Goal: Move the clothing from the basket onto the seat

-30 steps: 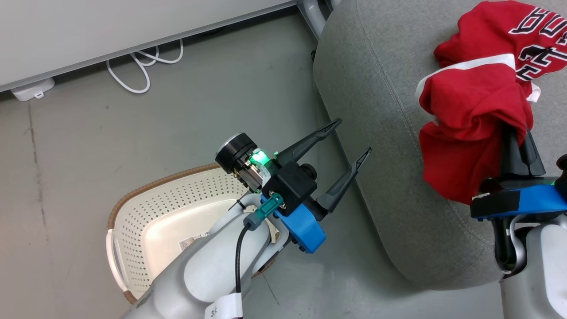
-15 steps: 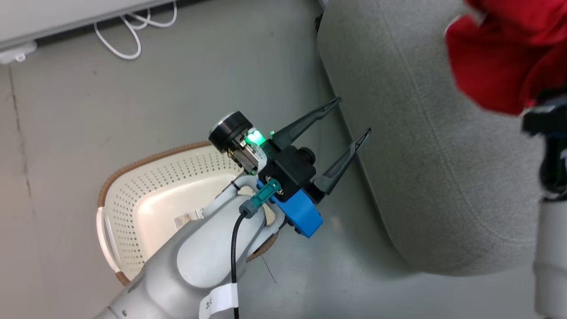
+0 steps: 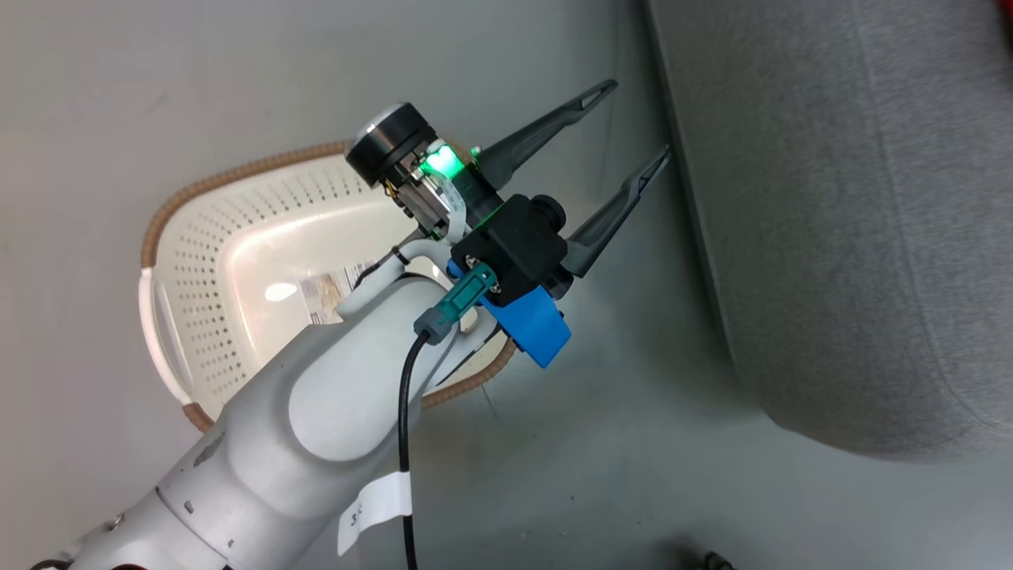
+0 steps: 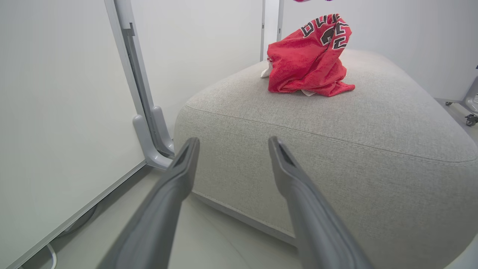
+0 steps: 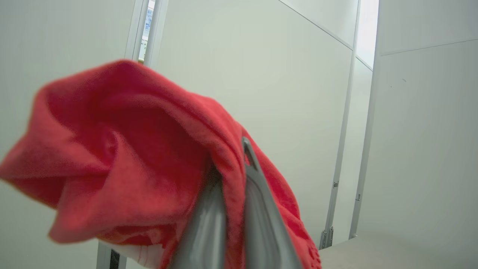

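My left gripper hangs open and empty above the floor, between the basket and the seat. The cream perforated basket holds no clothing; a barcode sticker shows on its bottom, and my forearm covers its near side. In the left wrist view the open gripper points at the grey seat, where the red jersey with black-and-white lettering lies bunched up. My right gripper is shut on a red garment, which is held up in the air and drapes over the fingers.
White wall panels with a grey foot stand just left of the seat, and a white cable lies on the floor beneath them. A caster wheel sits beyond the seat's right side. Grey floor surrounds the basket.
The head camera has shifted, so the whole picture moved. My right gripper rose with the red garment and left the head view. The left gripper stayed open by the basket.
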Available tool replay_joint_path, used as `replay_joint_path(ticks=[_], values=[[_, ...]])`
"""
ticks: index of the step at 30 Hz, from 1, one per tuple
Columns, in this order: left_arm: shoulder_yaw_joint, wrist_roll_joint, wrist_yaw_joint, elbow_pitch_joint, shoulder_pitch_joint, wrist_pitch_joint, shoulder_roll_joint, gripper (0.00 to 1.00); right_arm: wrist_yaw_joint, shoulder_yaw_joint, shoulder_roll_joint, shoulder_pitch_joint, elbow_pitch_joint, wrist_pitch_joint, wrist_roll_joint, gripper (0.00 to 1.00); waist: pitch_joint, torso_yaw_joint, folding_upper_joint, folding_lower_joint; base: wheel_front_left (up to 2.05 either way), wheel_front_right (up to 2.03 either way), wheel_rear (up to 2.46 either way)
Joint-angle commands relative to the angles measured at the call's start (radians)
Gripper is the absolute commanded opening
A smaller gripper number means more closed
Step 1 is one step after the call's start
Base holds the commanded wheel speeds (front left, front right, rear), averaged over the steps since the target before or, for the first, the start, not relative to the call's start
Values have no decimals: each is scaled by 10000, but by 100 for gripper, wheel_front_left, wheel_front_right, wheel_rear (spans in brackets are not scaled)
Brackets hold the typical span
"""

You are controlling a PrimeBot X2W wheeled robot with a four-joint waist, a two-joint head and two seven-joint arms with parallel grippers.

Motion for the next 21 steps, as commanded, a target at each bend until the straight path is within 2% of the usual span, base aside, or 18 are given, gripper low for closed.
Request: replay_joint_path(ticks=[1, 4, 8, 14, 21], values=[[41, 69, -8, -68, -160, -29, 29, 100, 1, -40, -86, -81, 118, -8, -30, 0, 431, 128, 0, -1, 0, 0, 0], [37, 133, 27, -138, -245, -30, 112, 100, 1, -298, -425, 91, 796, -8, -330, 0, 644, 169, 0, -1, 0, 0, 0], [-4, 157, 61, -222, -201, -29, 153, 100, 1, -559, -529, 533, 1894, -8, -791, 0, 768, 197, 0, -1, 0, 0, 0], [-3, 147, 100, -271, -172, -24, 312, 100, 1, -879, -195, 721, 3327, -6, -1321, 0, 911, 162, 0, -1, 0, 0, 0], [-23, 115, 158, -332, -270, 22, 447, 100, 1, -959, -96, 200, 4667, -8, -1778, 0, 1091, 148, 0, -1, 0, 0, 0]])
